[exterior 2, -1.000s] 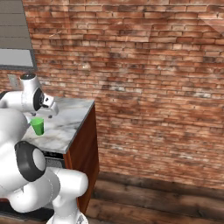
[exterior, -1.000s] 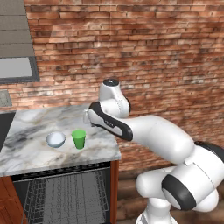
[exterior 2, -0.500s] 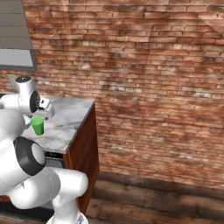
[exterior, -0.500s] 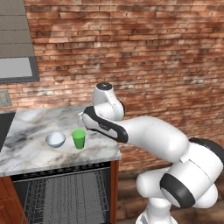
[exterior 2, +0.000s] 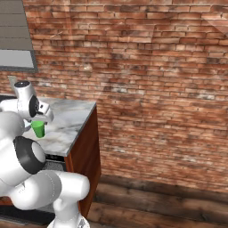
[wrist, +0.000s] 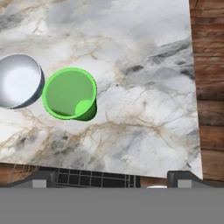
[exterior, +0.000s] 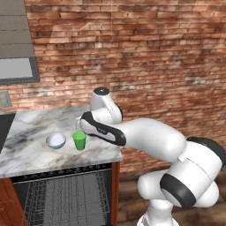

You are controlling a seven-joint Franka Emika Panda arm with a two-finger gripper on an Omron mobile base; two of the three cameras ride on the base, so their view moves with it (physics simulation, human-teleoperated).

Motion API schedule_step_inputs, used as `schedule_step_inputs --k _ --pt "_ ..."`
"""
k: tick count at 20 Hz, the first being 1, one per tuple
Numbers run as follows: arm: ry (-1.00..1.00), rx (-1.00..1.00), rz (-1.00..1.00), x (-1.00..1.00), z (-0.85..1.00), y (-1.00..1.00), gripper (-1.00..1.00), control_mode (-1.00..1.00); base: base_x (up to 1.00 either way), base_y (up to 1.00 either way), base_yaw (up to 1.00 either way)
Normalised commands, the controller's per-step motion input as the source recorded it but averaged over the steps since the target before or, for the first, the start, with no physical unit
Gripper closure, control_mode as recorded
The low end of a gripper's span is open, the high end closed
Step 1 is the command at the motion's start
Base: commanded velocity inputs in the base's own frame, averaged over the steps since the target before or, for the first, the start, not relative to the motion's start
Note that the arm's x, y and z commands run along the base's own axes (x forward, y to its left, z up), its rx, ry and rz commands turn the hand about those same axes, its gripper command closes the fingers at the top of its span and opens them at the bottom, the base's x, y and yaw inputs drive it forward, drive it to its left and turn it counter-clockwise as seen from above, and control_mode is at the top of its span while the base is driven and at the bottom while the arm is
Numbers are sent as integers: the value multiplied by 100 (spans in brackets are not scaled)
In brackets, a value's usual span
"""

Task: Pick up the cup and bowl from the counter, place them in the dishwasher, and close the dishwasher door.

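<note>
Marble, grey and white with brownish veins, is what I look down on from the hand camera: the counter (wrist: 144, 87) is a smooth thick-edged slab, and on it the cup (wrist: 70, 93) stands upright, a bright green plain tumbler with a round open mouth and a slightly narrower base. Just beside it, with their rims nearly meeting, sits the bowl (wrist: 18, 80), round, shallow and glossy, pale bluish-white. From the left base camera I see the cup (exterior: 79, 141) and bowl (exterior: 56, 141) side by side near the slab's front edge, with my gripper (exterior: 80, 125) hovering just above the cup and touching neither. Its jaws are spread wide and hold nothing; the two dark fingertips (wrist: 43, 178) sit far apart at the bottom of the hand camera. Below the counter the dishwasher (exterior: 66, 198) shows grey wire racks. Rough red brick wall (exterior: 132, 53) rises behind.
</note>
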Motion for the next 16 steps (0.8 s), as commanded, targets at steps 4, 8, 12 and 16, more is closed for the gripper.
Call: schedule_step_inputs --k 4,8,12,16 --pt "0 0 0 0 -13 0 -100 -100 0 0 0" --pt "0 0 0 14 -13 0 -100 -100 0 0 0" --pt "0 0 0 17 -15 1 -100 -100 0 0 0" --pt "0 0 0 21 -12 4 -100 -100 0 0 0"
